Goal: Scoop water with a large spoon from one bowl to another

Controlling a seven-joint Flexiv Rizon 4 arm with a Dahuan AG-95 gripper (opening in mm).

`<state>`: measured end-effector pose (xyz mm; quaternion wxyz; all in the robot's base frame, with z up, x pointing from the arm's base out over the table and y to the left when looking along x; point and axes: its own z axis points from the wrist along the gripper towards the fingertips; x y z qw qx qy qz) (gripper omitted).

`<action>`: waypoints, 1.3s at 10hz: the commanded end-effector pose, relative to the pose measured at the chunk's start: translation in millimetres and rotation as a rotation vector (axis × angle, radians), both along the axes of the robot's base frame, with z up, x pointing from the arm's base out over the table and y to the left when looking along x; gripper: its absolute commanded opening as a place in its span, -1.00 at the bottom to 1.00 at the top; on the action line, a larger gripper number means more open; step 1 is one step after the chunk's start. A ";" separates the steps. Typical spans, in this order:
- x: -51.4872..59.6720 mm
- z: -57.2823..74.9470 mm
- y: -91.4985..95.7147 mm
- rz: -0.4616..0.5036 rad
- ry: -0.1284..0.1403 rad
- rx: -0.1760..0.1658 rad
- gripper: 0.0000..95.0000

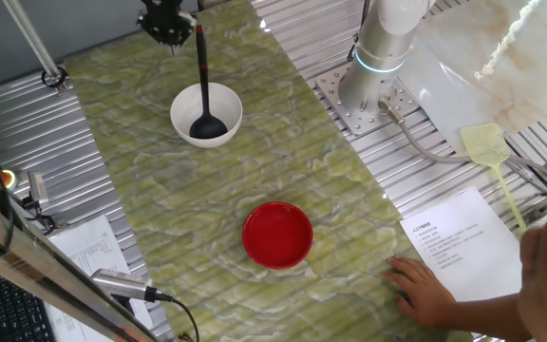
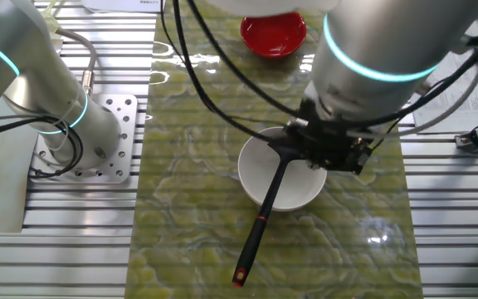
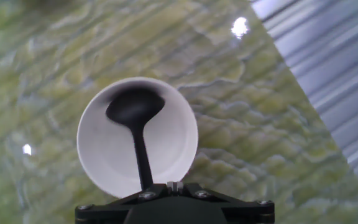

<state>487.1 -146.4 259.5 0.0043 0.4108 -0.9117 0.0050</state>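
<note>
Black long-handled ladle [image 1: 203,90] leans in the plain white bowl [image 1: 206,115]; stiff, light, best taken mid-handle. My gripper [image 1: 169,24] hovers nearby; jaw opening unclear.

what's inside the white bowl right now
The black ladle's scoop sits in the white bowl, handle leaning over the rim. Water can't be made out. In the other fixed view the gripper covers part of the bowl.

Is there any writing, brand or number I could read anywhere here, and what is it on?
Nothing can be read.
Paper sheet beside the person's hand: printed lines, too small.
Second sheet at the table's other side: print, too small.
White bowl, red bowl, ladle: no markings visible.
</note>
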 end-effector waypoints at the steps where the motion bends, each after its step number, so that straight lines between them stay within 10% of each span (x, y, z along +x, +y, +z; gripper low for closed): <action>1: 13.8 -0.6 13.4 -0.289 -0.006 0.055 -1.00; 7: 17.8 -16.2 47.3 -0.603 -0.020 0.080 -1.00; 13: 18.2 -16.3 30.3 -0.513 -0.007 0.081 -1.00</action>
